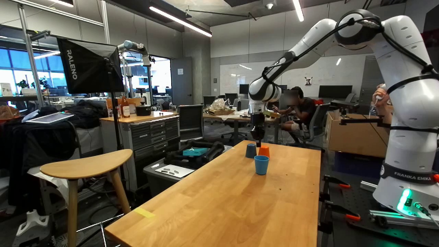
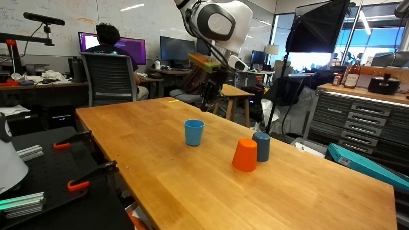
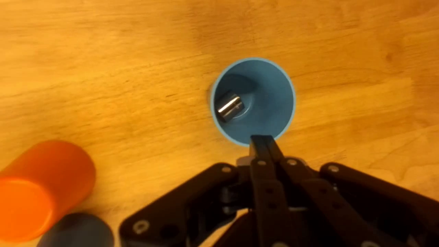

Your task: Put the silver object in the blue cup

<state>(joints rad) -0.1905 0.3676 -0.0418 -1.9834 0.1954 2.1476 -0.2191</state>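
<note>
The bright blue cup stands upright on the wooden table in both exterior views (image 1: 261, 166) (image 2: 193, 134). In the wrist view I look down into the blue cup (image 3: 274, 103). The silver object (image 3: 230, 106), a small shiny cylinder, lies on its side inside the cup against the wall; the cup wall hides it in both exterior views. My gripper (image 3: 262, 137) is shut with its fingertips together and nothing between them. It hovers above the table; in the wrist view its tips overlap the cup's rim. The gripper also shows in both exterior views (image 1: 258, 142) (image 2: 204, 108).
An orange cup (image 2: 245, 155) and a dark blue-grey cup (image 2: 262, 147) stand upside down close together near the blue cup. Both also show at the lower left of the wrist view (image 3: 65, 171) (image 3: 79, 231). Black clamps with orange grips (image 1: 339, 183) line a table edge.
</note>
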